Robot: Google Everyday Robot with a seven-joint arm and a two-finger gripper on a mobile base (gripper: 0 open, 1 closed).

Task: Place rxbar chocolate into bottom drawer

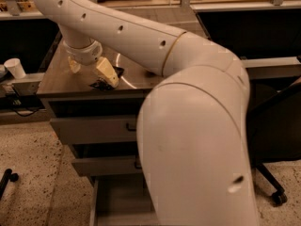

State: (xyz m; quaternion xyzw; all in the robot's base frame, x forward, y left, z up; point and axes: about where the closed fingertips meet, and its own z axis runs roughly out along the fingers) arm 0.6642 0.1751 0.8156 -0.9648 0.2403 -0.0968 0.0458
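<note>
My gripper hangs from the white arm over the left part of the cabinet's top, pointing down, with its cream fingers apart, so it is open. A flat black wrapper with white marks, the rxbar chocolate, lies on the top just under the fingertips and is partly hidden by them. I cannot tell whether the fingers touch it. The bottom drawer is pulled out at the foot of the cabinet, its grey floor mostly hidden behind my arm.
The arm's big near link blocks the middle and right of the view. Two upper drawers are closed. A white cup stands on a ledge at the left. An office chair base is at the right.
</note>
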